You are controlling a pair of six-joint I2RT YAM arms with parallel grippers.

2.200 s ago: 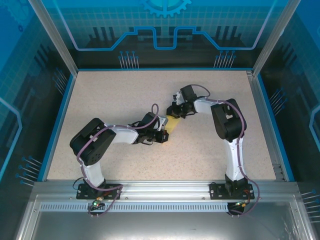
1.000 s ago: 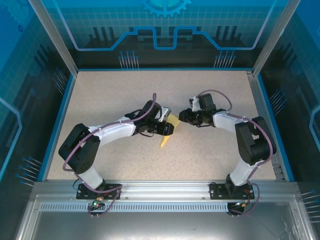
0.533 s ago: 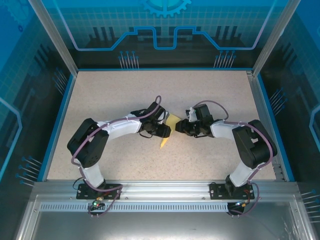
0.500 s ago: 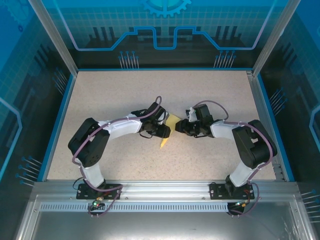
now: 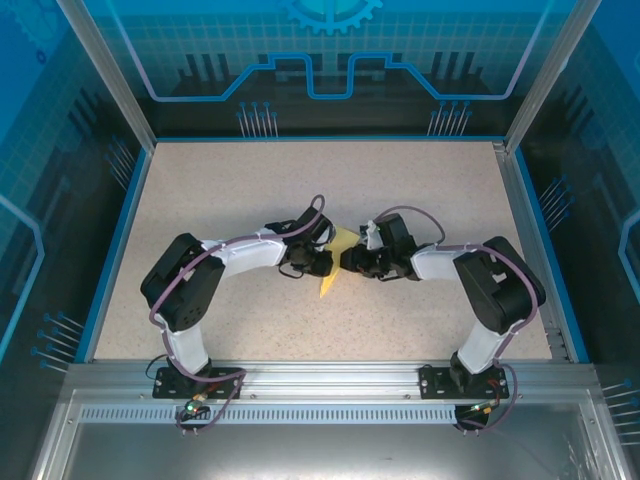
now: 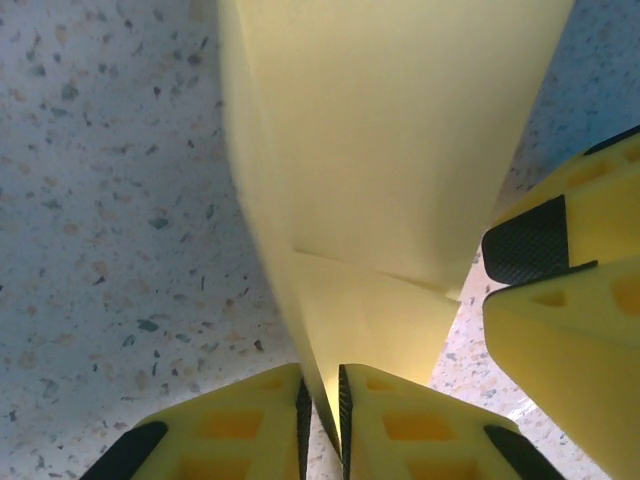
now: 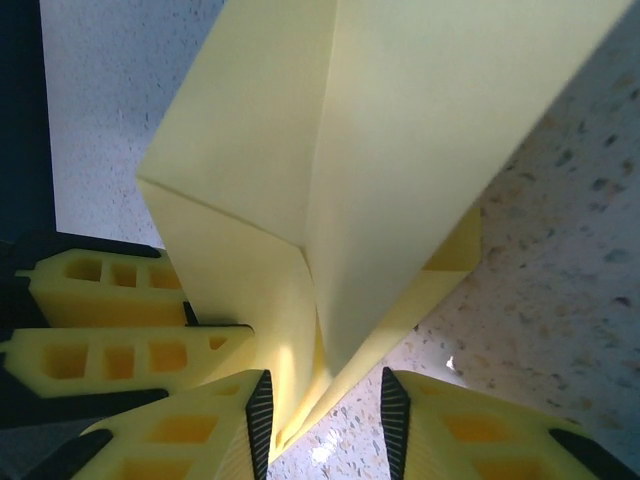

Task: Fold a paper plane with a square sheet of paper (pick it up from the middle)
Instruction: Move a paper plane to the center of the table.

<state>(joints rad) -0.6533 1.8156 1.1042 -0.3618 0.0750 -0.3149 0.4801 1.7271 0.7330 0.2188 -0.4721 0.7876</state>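
You're well past the flat square: the paper is already creased into a narrow, layered shape, and from above it runs down to a sharp tip pointing toward the arm bases. It sits near the middle of the table, between the two grippers rather than lying flat. Your left gripper has its fingers slightly parted around the paper's folded edge; in the left wrist view the pads stand a little apart with the thin yellow layers between them. Your right gripper faces it from the other side, and the right wrist view shows its fingers parted, straddling the lower fold with a gap on at least one side, so I judge it is not clamping yet. That view also shows a long centre crease and a flap folded over it, so the nose folds look done. What I'd say is left: closing the right side on the fold, pressing the crease sharp, folding down the wings, and setting the plane on the table. How even the layers are, I cannot tell from here
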